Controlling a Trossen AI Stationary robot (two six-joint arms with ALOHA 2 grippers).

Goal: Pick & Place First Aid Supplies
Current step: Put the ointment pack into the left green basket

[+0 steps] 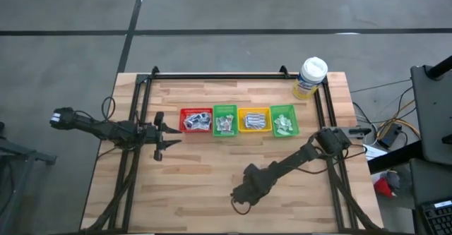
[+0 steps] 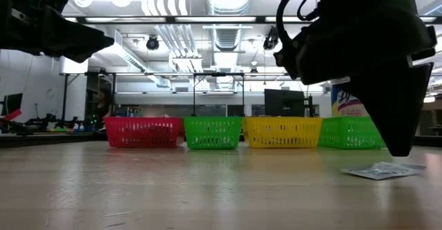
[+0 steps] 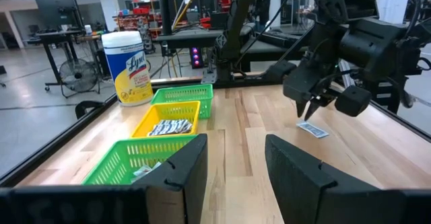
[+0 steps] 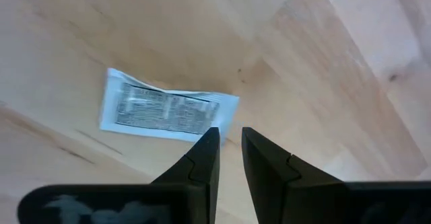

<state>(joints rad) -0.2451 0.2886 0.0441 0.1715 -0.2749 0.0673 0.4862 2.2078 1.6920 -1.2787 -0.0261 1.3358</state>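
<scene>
The right gripper (image 4: 227, 135) points down at the bare wood in the lower centre of the high view, its two dark fingers (image 4: 202, 158) nearly together with only a narrow gap and nothing between them. Their tips sit just at the edge of a flat white packet (image 4: 167, 114) with grey print, which lies on the table (image 1: 212, 185); in the low view the packet shows at the lower right, flat on the boards under that gripper. The left gripper (image 1: 164, 138) waits at the left of the high view, its fingers spread apart and empty, aimed toward the red bin (image 1: 195, 120). Right of that in a row stand a green bin (image 1: 224, 121), a yellow bin (image 1: 253, 119) and another green bin (image 1: 284, 120), each holding small packets. A white-capped bottle (image 1: 311, 77) stands at the upper right corner.
</scene>
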